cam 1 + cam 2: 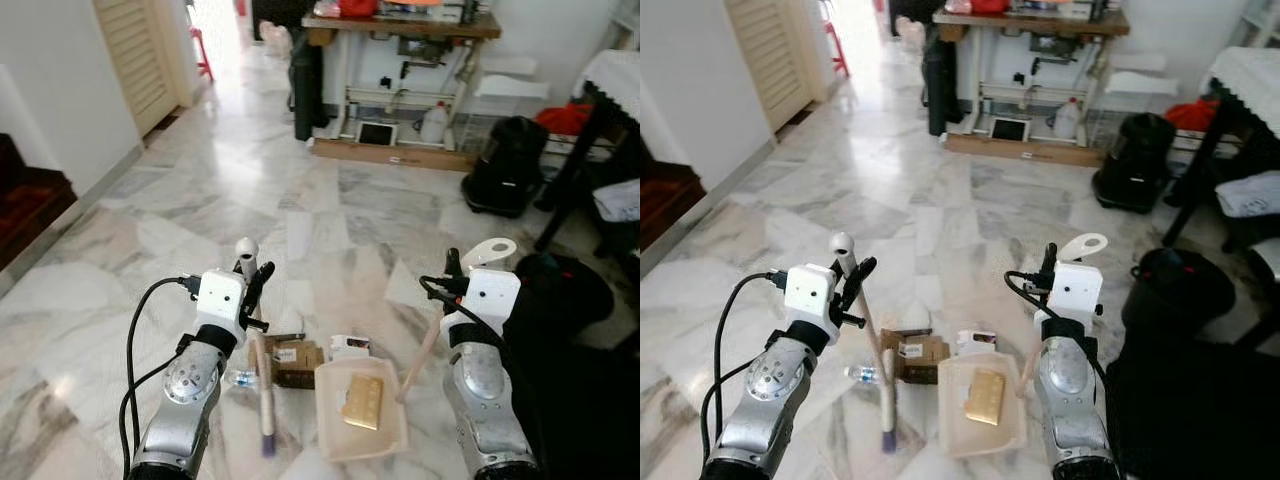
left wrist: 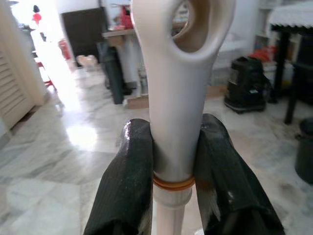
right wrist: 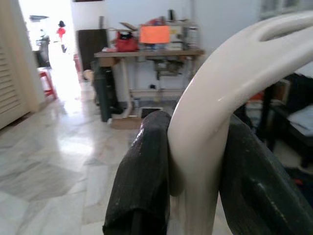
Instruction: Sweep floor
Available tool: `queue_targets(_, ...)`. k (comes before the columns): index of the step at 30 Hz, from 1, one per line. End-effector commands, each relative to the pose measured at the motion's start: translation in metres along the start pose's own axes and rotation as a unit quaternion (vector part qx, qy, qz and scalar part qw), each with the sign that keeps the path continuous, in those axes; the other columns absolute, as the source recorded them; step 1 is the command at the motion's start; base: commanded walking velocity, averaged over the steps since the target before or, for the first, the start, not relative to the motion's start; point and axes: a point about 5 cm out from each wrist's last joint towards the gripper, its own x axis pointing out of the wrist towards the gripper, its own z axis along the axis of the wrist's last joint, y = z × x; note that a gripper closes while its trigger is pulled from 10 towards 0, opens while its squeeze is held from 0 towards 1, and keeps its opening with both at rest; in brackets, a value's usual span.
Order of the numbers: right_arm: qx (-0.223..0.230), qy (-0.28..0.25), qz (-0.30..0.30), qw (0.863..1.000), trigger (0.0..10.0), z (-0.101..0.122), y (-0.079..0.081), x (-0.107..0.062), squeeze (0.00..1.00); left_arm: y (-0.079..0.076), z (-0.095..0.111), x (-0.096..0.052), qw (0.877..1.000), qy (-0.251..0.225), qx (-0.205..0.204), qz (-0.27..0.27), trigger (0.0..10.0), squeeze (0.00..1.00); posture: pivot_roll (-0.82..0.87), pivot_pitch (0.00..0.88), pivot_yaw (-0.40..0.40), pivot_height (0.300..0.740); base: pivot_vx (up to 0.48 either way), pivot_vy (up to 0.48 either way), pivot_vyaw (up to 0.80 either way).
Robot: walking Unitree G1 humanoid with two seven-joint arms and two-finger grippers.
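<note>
My left gripper (image 1: 255,276) is shut on the cream handle of a long-handled broom (image 1: 262,375). The broom slants down to purple bristles (image 1: 267,441) on the marble floor. In the left wrist view both black fingers (image 2: 128,182) clamp the handle below its looped end. My right gripper (image 1: 455,266) is shut on the long cream handle of a dustpan (image 1: 330,430), and its fingers (image 3: 142,181) squeeze the handle's curve. The pan rests on the floor between my arms with a gold packet (image 1: 363,401) in it. A brown carton (image 1: 297,363), a white box (image 1: 350,346) and a small plastic bottle (image 1: 240,378) lie just beyond the pan.
A black round bin (image 1: 562,288) stands close on my right. Farther off are a black vacuum (image 1: 506,166), a dark table leg (image 1: 568,175) and a cluttered work table (image 1: 400,28). A louvred door (image 1: 140,55) and a dark step (image 1: 30,200) lie left.
</note>
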Motion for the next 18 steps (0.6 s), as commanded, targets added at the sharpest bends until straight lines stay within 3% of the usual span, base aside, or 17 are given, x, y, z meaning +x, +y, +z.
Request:
queue_targets(1,0.009,-0.028,-0.002,1.0,10.0,0.0132,0.0019,0.005,0.0,0.0038,0.0144,0.0035,1.0,-0.03,0.007,0.001,10.0,0.0,0.08,0.0,0.03,0.74,0.0,0.334,0.0)
queue_targets(15,-0.002,-0.024,-0.006,1.0,10.0,0.0126,0.0017,0.0052,0.0,0.0041,0.0141,0.003,1.0,-0.027,0.009,-0.001,10.0,0.0,0.08,0.004,0.031,0.74,0.0,0.335,0.0)
queue_targets(18,0.001,-0.026,-0.001,1.0,10.0,0.0129,0.0034,0.0052,0.0,0.0049,0.0141,0.0026,1.0,-0.027,0.011,0.0,10.0,0.0,0.08,0.004,0.031,0.74,0.0,0.334,0.66)
